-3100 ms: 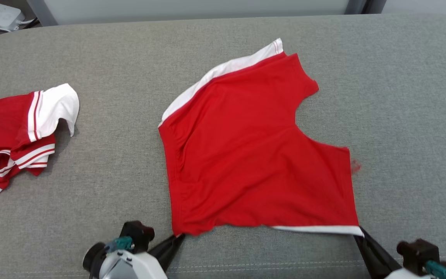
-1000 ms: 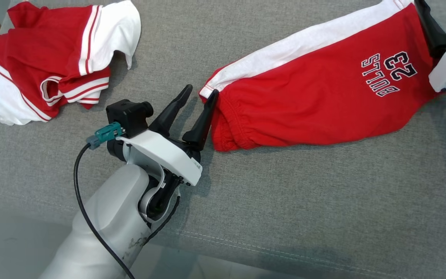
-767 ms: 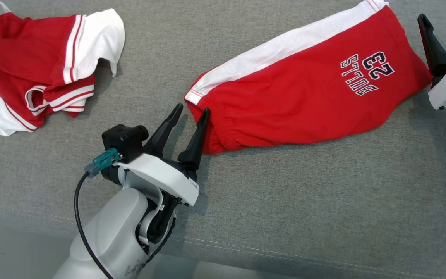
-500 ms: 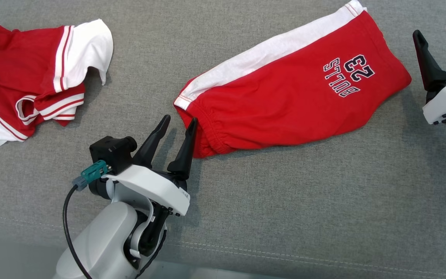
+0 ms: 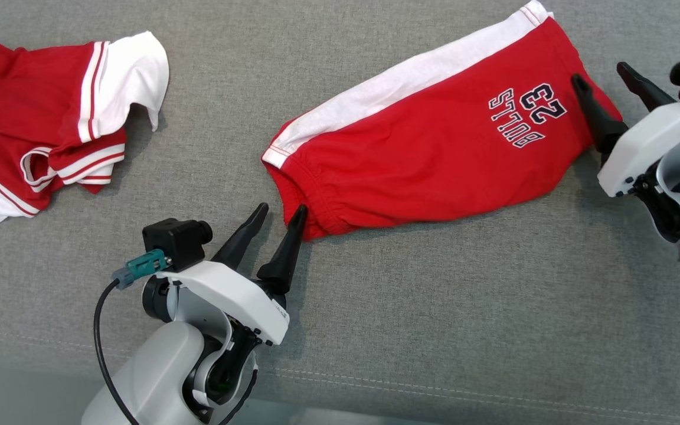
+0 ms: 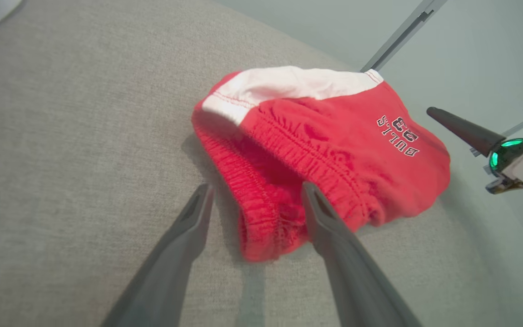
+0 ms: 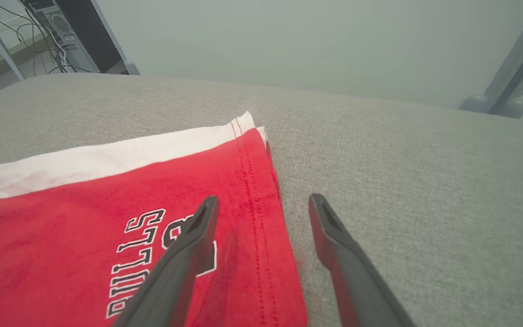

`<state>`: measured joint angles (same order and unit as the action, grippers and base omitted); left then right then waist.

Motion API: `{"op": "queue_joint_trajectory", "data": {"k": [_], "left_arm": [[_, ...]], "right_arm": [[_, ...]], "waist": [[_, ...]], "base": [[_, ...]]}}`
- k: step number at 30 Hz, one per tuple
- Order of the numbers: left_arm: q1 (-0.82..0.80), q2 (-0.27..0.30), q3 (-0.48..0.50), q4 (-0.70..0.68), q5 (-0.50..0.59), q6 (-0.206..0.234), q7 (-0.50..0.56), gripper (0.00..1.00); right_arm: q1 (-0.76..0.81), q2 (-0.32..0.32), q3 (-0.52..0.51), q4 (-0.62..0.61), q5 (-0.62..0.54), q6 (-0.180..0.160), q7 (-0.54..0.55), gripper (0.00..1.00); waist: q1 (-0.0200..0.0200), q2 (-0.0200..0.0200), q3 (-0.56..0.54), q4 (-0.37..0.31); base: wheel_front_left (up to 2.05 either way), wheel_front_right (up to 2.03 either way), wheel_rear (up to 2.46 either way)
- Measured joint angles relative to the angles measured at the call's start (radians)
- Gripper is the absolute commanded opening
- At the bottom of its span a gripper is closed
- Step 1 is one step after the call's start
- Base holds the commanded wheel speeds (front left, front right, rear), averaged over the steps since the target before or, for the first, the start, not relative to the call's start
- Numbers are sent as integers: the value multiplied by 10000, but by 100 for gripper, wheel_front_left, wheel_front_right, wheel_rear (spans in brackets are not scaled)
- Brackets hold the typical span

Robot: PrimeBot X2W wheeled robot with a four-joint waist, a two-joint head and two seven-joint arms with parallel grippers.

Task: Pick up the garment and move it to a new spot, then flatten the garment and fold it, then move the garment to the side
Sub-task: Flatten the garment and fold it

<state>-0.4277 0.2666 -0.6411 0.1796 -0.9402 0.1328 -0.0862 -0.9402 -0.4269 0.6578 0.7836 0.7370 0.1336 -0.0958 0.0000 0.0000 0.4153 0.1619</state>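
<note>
Both jaws stand spread wide and empty: my left gripper (image 5: 281, 207) just beside the gathered elastic waistband, my right gripper (image 5: 599, 72) over the stitched hem of the folded red knit garment (image 5: 422, 159), white-banded, lying on the coarse grey woven cushion (image 5: 434, 307).
</note>
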Motion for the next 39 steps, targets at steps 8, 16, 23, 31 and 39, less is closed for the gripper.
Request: {"op": "queue_joint_trajectory", "data": {"k": [8, 16, 23, 31, 39], "left_arm": [[-162, -330, -56, 506, -399, -397, 242, 100], [-615, -612, -100, 1262, -677, -892, 393, 100], [-937, -694, -190, 1620, -918, -1371, 598, 40], [-928, -757, -178, 1753, -1220, -1622, 709, 0], [-624, -522, -155, 1427, -1467, -1818, 786, 0]], "right_arm": [[-676, 107, 593, 840, 322, 2, 844, 100], [-1069, 209, 1118, 968, 1152, 0, 1411, 100], [-1255, 173, 1375, 951, 1960, 0, 1655, 19], [-1249, 77, 1561, 646, 2890, 0, 1753, 0], [-331, -368, 1287, -579, 3931, 0, 1555, 0]], "waist": [[0, 0, 278, 165], [0, 0, 520, 164], [0, 0, 580, 122], [0, 0, 572, 96], [0, 0, 388, -23]], "base": [[0, 0, 0], [0, 0, 0], [0, 0, 0], [0, 0, 0], [0, 0, 0]]}}
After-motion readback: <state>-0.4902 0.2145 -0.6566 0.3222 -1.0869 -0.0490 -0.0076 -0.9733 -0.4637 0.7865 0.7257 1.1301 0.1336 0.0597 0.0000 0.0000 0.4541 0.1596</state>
